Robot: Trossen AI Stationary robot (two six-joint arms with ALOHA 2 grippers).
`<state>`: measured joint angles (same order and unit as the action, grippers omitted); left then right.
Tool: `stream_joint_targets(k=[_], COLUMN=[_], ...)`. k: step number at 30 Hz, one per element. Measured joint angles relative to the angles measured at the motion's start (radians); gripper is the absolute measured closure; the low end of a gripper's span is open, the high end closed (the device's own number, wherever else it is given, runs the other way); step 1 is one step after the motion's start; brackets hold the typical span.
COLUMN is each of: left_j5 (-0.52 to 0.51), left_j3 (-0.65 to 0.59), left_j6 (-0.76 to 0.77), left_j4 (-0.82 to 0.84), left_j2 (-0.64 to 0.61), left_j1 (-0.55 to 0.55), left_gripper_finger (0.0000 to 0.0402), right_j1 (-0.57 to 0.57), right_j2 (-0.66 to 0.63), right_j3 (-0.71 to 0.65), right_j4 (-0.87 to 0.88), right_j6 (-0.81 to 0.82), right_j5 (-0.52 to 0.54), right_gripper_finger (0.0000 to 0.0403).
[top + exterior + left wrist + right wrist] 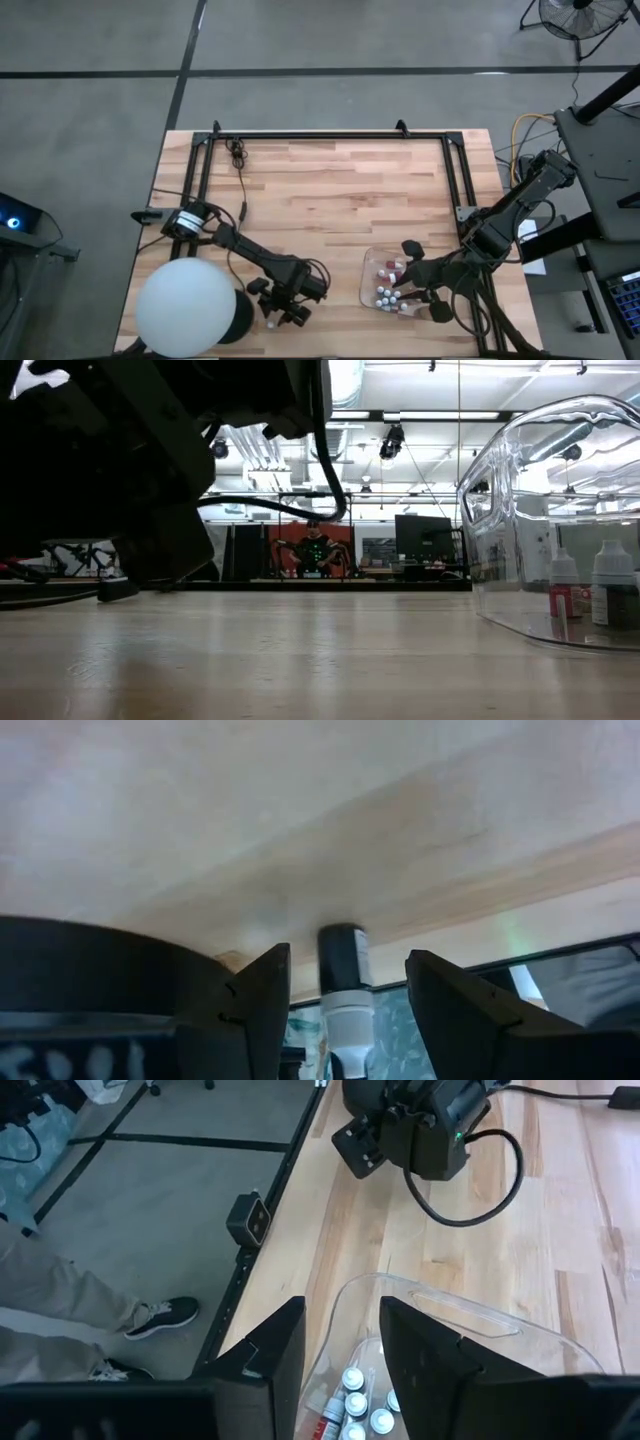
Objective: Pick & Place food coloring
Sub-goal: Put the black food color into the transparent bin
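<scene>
A small food coloring bottle (342, 970) with a dark body and a white cap stands on the wood by the table's near edge. My left gripper (347, 955) (283, 308) is open, one finger on each side of the bottle with a gap on both sides. Several more food coloring bottles (385, 295) (355, 1405) stand in the clear plastic tray (368, 270) at the near right. My right gripper (340, 1315) (412, 280) hovers open over the tray's edge, with nothing between its fingers.
A big white ball (185, 305) sits at the near left corner, close by my left arm, on its near side. A black metal frame (320, 135) runs along the far and side edges. A person's leg and shoe (160, 1315) show on the floor beyond the table.
</scene>
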<state>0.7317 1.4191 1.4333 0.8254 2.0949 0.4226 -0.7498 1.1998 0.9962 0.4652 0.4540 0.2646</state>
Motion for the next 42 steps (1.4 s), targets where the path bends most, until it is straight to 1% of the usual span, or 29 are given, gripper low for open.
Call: stream_joint_targets(k=[9, 12, 17, 21, 24, 31, 38, 42], left_j5=[0.01, 0.003, 0.025, -0.006, -0.008, 0.062, 0.072, 0.075], left_j3=[-0.018, -0.026, -0.034, -0.036, -0.036, -0.032, -0.032, -0.032], left_j6=[0.019, 0.042, 0.078, 0.093, 0.113, 0.141, 0.148, 0.147], left_j4=[-0.021, -0.024, -0.069, -0.066, -0.073, -0.108, -0.11, -0.108], left_j2=[0.0, 0.0, 0.0, 0.0, 0.002, 0.04, 0.045, 0.046], left_j1=[0.009, 0.011, 0.026, 0.025, 0.022, 0.035, 0.033, 0.033], left_gripper_finger=[0.023, 0.023, 0.023, 0.023, 0.023, 0.023, 0.023, 0.0245], right_j1=[0.0, 0.0, 0.0, 0.0, 0.0, 0.0, 0.0, 0.0], right_j2=[0.0, 0.0, 0.0, 0.0, 0.0, 0.0, 0.0, 0.0], right_j3=[0.0, 0.0, 0.0, 0.0, 0.0, 0.0, 0.0, 0.0], right_j4=[0.001, 0.001, 0.001, 0.001, 0.001, 0.0, 0.0, 0.0], right_j6=[-0.013, -0.013, -0.014, -0.027, -0.038, -0.044, -0.047, -0.047], right_j5=[0.0, 0.0, 0.0, 0.0, 0.0, 0.0, 0.0, 0.0], right_gripper_finger=[0.0273, 0.0275, 0.0282, 0.028, 0.0276, 0.0275, 0.0284, 0.0287])
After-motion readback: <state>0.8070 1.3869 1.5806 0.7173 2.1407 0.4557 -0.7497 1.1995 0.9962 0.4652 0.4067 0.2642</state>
